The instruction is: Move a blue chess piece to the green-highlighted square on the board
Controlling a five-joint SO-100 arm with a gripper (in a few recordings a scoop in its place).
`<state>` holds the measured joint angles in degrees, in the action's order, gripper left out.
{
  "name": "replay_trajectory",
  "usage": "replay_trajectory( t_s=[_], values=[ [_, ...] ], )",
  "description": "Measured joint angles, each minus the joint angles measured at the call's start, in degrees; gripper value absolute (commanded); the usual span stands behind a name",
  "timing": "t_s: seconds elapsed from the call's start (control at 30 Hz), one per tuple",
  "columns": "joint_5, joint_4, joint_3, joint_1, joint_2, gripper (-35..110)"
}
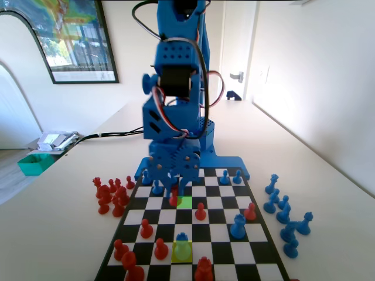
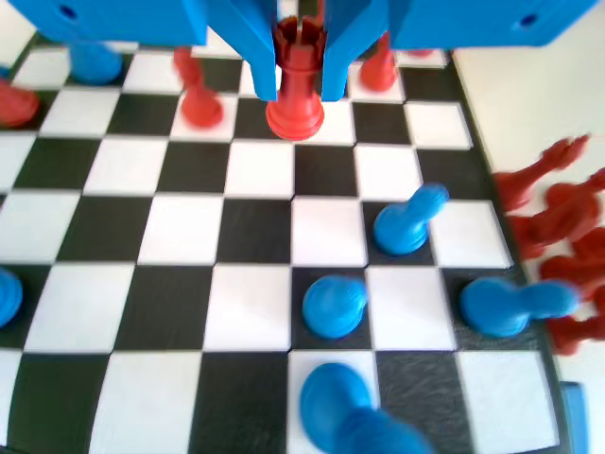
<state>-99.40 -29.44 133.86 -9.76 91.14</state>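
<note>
On a white table in a bright room, the gripper (image 2: 297, 80) grasps a red rook (image 2: 297, 90) beside the green-highlighted square (image 1: 184, 202), probably clearing it, while the blue chess piece (image 1: 182, 239) waits well nearer the camera.

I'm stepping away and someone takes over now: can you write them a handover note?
End effector: low at the board's arm end, jaws closed against a red piece beside the green-highlighted square.
Blue chess piece: untouched on the yellow-tinted square, same file, nearer the fixed camera.
Done: nothing of the blue move.
Left: probably clear the red piece, then carry the blue piece to green.
</note>
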Motion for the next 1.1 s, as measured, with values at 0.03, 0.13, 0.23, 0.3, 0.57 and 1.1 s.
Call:
replay_trajectory(
  t_s=[0.03,0.13,0.23,0.3,0.57,1.1],
  values=[
    [-0.18,-0.97,-0.7,-0.62,0.35,4],
    [-0.79,-3.78,-3.08,-3.16,0.79,4],
    [-1.67,-6.68,-5.36,-6.15,1.14,4],
    [-2.46,-9.05,-7.03,-8.26,1.41,4],
    [-6.06,-15.12,-11.51,-18.02,1.49,4],
    [-13.97,-22.68,-11.25,-34.8,4.75,4]
  ],
)
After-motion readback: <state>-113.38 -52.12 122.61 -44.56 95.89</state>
